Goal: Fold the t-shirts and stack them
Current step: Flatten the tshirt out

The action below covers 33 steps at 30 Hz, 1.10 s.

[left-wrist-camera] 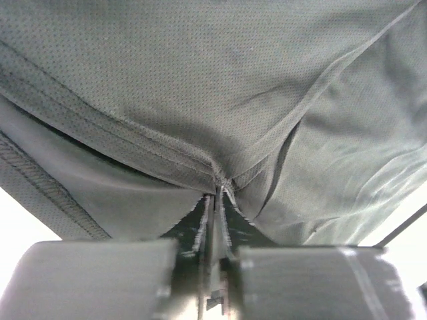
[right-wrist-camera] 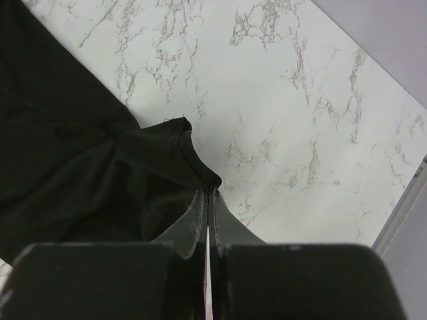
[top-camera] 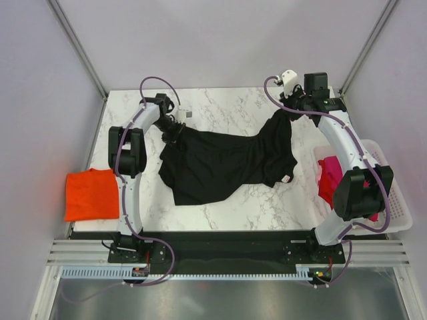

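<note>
Top external: left tool (top-camera: 173,131) and right tool (top-camera: 284,111) pinch black t-shirt (top-camera: 220,163) edges.

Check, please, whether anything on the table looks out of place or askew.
Nothing is spilled or damaged. The black t-shirt is rumpled, strung between the left gripper and right gripper, each shut on an edge. The folded orange t-shirt seems to overhang the table at its left edge.

We see the left arm (top-camera: 128,157) and right arm (top-camera: 348,150) reaching forward, elbows bowed outward. The left gripper (top-camera: 171,129) and right gripper (top-camera: 288,107) each pinch the black shirt (top-camera: 220,163), jaws pressed together.
</note>
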### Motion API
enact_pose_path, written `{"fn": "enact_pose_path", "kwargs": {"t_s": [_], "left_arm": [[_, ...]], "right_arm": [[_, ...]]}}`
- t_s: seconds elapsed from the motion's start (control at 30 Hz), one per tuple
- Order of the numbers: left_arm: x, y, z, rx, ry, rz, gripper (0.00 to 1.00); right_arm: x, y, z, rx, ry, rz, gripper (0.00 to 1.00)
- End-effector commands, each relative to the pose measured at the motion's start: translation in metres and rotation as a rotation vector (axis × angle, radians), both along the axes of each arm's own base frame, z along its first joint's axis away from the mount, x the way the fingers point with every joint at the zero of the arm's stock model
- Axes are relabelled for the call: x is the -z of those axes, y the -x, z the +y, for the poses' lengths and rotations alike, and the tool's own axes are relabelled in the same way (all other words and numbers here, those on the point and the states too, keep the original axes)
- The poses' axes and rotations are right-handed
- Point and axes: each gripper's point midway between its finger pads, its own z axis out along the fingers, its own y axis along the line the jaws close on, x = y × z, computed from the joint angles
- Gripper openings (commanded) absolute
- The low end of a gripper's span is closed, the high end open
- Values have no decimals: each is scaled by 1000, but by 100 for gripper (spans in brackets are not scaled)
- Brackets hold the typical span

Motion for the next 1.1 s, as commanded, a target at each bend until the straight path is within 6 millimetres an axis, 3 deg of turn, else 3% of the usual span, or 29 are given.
{"fn": "enact_pose_path", "kwargs": {"t_s": [0.0,0.1,0.2,0.27,0.3,0.37,0.4,0.5,0.67,0.7,0.77,0.9,0.93,1.0,1.07], "left_arm": [[-25,5,-7,15,36,-14,3],[-64,11,2,33,39,-54,2],[-135,3,19,13,72,-204,2],[-197,-8,37,-12,78,-366,2],[-215,-4,42,-18,77,-395,2],[-255,-2,51,-28,67,-502,2],[-279,-3,65,-56,54,-573,2],[-320,14,73,-59,34,-696,2],[-362,42,77,-65,13,-836,2],[-378,55,77,-68,9,-885,2],[-387,61,79,-78,-2,-929,2],[-421,87,82,-100,-20,-1063,2],[-435,101,82,-105,-24,-1114,2],[-445,109,83,-120,-26,-1161,2],[-462,128,82,-132,-25,-1228,2]], "right_arm": [[-26,-4,-1,2,2,-83,0],[-57,-7,-7,31,11,-157,0],[-122,-11,-20,111,20,-324,0],[-150,-12,-30,167,36,-396,0],[-174,-10,-34,186,34,-450,0],[-196,-6,-40,210,47,-498,0],[-214,1,-42,213,49,-540,0],[-243,20,-45,214,47,-609,0],[-280,61,-48,218,20,-700,0],[-289,77,-50,217,17,-728,0],[-295,95,-51,206,30,-751,0],[-318,149,-54,175,46,-825,0],[-319,158,-54,166,50,-823,0],[-336,184,-56,158,58,-871,0],[-340,200,-59,164,62,-871,0]]}}
